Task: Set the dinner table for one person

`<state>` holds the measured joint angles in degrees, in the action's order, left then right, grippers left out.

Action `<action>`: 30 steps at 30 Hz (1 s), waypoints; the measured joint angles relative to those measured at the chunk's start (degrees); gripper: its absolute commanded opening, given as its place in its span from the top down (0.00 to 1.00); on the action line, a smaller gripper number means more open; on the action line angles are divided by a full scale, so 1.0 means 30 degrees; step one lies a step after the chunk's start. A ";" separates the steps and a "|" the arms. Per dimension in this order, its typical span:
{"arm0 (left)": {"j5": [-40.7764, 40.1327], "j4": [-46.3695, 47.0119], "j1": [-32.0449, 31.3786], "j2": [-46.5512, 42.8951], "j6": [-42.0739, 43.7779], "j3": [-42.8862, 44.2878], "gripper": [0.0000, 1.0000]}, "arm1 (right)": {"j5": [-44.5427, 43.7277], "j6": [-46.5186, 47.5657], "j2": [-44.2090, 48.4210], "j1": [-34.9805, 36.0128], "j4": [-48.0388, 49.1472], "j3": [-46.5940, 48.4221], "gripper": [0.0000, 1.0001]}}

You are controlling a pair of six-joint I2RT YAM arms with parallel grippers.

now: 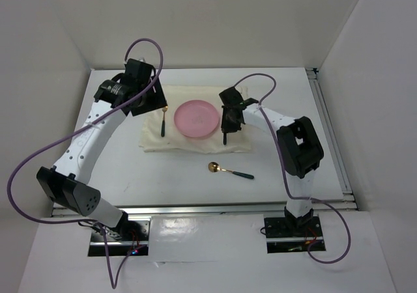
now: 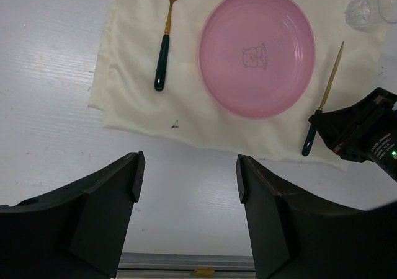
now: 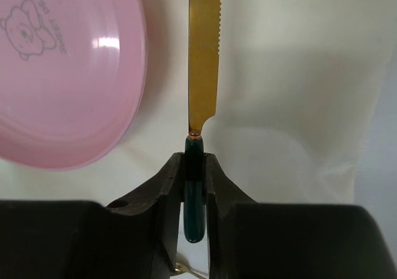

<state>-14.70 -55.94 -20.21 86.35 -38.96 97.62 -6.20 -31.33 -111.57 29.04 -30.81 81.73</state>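
Note:
The white dinner table (image 1: pixel 130 169) carries a cream cloth (image 1: pixel 169 142) with a pink plate (image 1: pixel 197 118) in its middle. A gold fork with a green handle (image 1: pixel 162 122) lies on the cloth left of the plate. My right gripper (image 1: pixel 226 127) is shut on the green handle of a gold knife (image 3: pixel 203 56), just right of the plate (image 3: pixel 56 74), blade pointing to the far side. My left gripper (image 1: pixel 148 97) is open and empty, high above the cloth's left part. A gold spoon (image 1: pixel 229 171) lies on the bare table in front of the cloth.
A clear glass (image 2: pixel 372 6) stands at the cloth's far right corner. Metal rails run along the table's near edge (image 1: pixel 195 208) and right edge (image 1: pixel 332 137). White walls enclose the table on three sides. Purple cables loop off both arms.

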 measured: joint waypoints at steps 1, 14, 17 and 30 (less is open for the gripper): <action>0.0000 0.0007 0.0000 0.0000 0.0000 -0.0080 0.22 | -0.0036 -0.0138 -0.0015 -0.0095 0.0117 -0.0007 0.76; 0.0321 0.0095 0.0000 0.0000 0.0000 -0.0189 0.22 | -0.0641 0.0597 0.2368 -0.0350 0.1093 -0.2725 0.50; 0.0379 0.0226 0.0000 0.0000 0.0000 -0.0328 0.22 | -0.0459 0.1865 0.5748 0.0204 0.1056 -0.5457 0.51; 0.0437 0.0240 0.0000 0.0000 0.0386 -0.0590 0.22 | 0.0670 0.5923 0.7038 0.4022 -0.0444 -0.8867 0.43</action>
<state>-13.39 -55.22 -20.21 86.35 -37.80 95.85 -4.19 -13.56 -90.45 41.10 -32.14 55.13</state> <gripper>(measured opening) 0.780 0.569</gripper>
